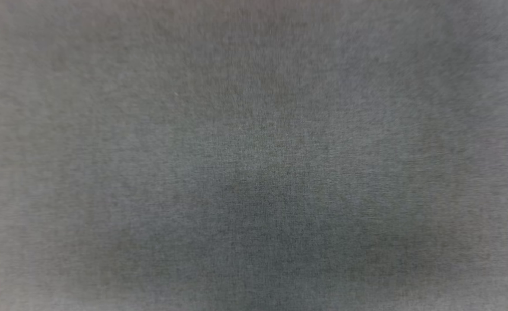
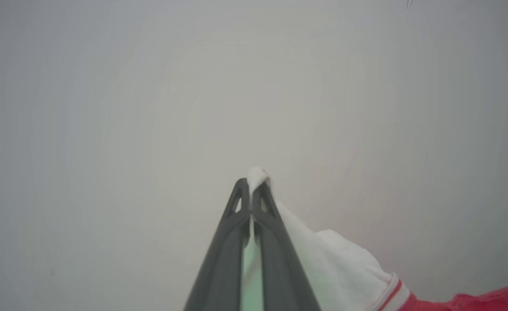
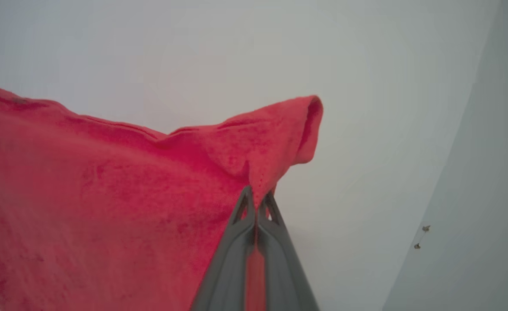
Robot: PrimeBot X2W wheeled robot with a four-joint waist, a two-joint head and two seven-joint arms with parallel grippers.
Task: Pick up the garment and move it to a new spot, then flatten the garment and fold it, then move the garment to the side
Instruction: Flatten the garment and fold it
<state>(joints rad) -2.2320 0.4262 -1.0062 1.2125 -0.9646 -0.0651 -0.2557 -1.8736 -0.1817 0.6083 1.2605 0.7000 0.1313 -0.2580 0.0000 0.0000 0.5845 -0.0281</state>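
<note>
Pale plain background (image 2: 107, 86) is seen behind the garment (image 3: 107, 194), pinched by left fingers (image 2: 230, 242) (white sleeve (image 2: 336, 259)) and right fingers (image 3: 236, 250); flattening and folding are judged undone.

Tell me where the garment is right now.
The garment is pinched by a white sleeve in the left gripper, trailing to the left wrist view's lower right; the right gripper pinches its red body.
</note>
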